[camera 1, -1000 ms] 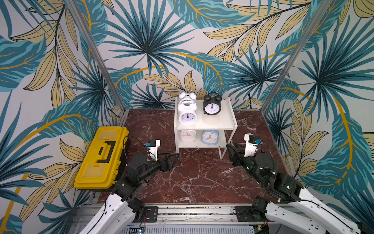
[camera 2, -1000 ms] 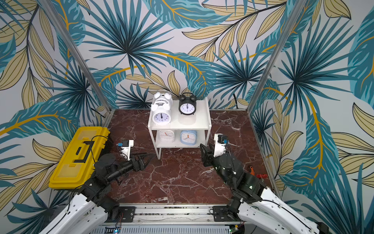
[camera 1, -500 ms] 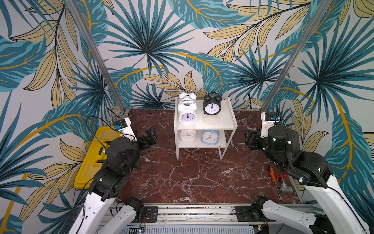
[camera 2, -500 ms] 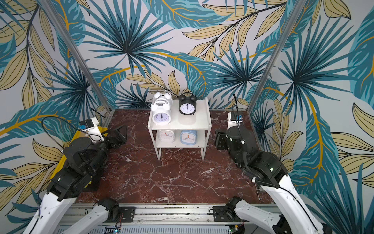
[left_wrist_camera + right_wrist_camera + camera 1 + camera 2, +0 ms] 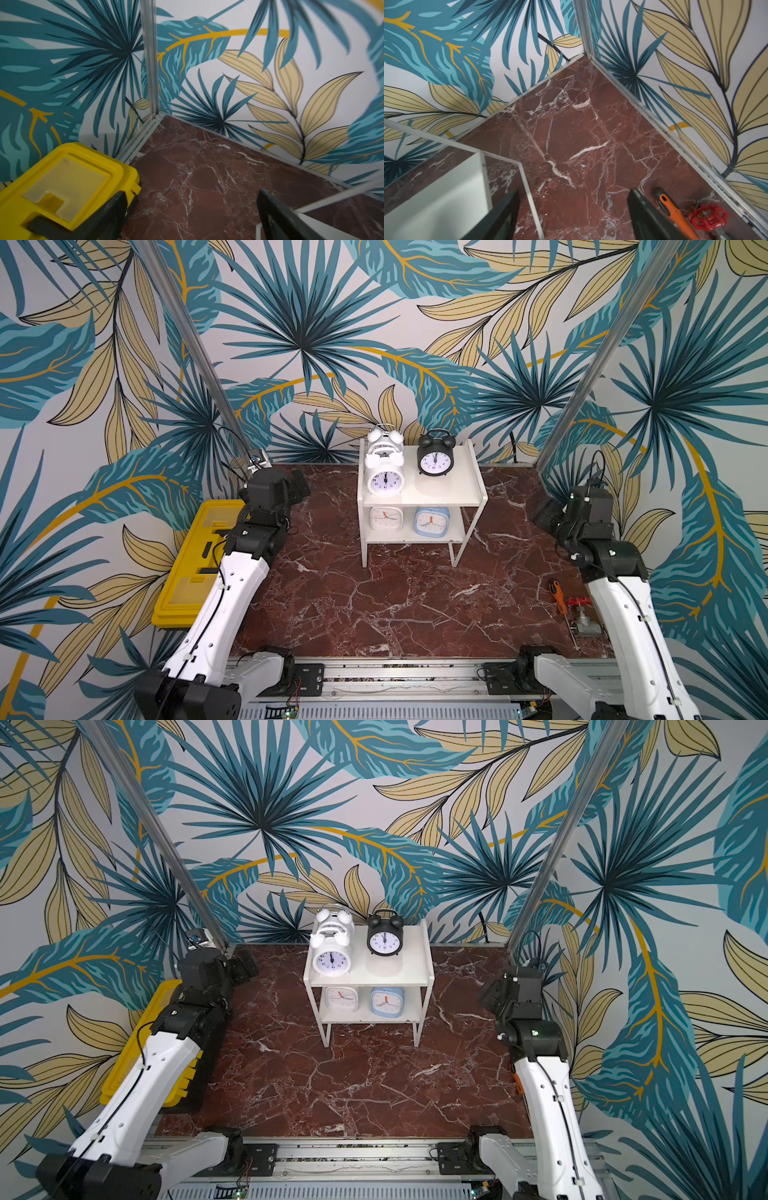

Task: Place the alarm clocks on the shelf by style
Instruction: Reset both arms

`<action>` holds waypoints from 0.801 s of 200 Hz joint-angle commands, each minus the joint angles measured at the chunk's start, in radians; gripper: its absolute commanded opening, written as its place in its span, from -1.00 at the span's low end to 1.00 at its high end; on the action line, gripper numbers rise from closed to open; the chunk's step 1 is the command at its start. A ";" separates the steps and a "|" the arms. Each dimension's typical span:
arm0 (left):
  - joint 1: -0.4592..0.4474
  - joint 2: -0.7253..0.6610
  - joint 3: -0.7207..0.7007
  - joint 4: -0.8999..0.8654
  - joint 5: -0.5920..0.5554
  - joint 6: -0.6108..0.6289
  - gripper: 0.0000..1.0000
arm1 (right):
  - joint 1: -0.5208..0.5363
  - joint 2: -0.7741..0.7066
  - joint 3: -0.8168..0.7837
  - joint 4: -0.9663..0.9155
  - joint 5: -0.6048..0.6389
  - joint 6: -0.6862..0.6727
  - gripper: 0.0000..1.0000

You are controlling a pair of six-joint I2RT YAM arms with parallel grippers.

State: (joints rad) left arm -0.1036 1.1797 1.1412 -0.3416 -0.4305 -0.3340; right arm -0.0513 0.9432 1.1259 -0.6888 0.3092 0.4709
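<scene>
Shelf (image 5: 457, 488) loaded by style, arms well apart from it
Top board: two white twin-bell clocks (image 5: 385, 480) and black twin-bell clock (image 5: 434, 459); below, white square clock (image 5: 386, 518), blue square clock (image 5: 431, 521). Left fingers (image 5: 108, 216) and right fingers (image 5: 648, 218) gape wide, empty. Clocks likely light, hard, tippy; grip the case sides

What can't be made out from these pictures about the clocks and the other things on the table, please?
- Rear white twin-bell clock: dial hidden behind the front white twin-bell clock, both top views.
- Yellow toolbox: partly covered by the left arm in both top views; cut off by the left wrist view's edge.
- Red valve and orange screwdriver: cut off by the right wrist view's edge.
</scene>
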 commanded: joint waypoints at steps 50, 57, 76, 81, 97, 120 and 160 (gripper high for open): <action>0.106 0.147 -0.364 0.474 -0.060 0.116 0.99 | -0.006 0.059 -0.277 0.307 0.300 -0.160 0.99; 0.107 0.156 -0.394 0.512 -0.066 0.125 1.00 | -0.006 0.087 -0.280 0.299 0.325 -0.128 0.99; 0.124 0.166 -0.476 0.602 -0.049 0.137 1.00 | -0.007 0.064 -0.393 0.432 0.368 -0.079 0.99; 0.130 0.165 -0.500 0.630 -0.041 0.137 0.99 | -0.007 0.044 -0.432 0.507 0.367 -0.075 0.99; 0.143 0.160 -0.578 0.728 -0.024 0.136 1.00 | -0.007 -0.009 -0.570 0.665 0.356 -0.061 0.99; 0.145 0.192 -0.659 0.870 0.011 0.162 1.00 | -0.006 0.033 -0.676 0.795 0.379 -0.066 0.99; 0.144 0.276 -0.753 1.162 0.090 0.181 1.00 | -0.005 0.182 -0.767 1.093 0.239 -0.199 0.99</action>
State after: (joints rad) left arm 0.0311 1.4075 0.4381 0.5564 -0.4126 -0.1860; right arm -0.0566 1.0809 0.3840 0.1600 0.6453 0.3550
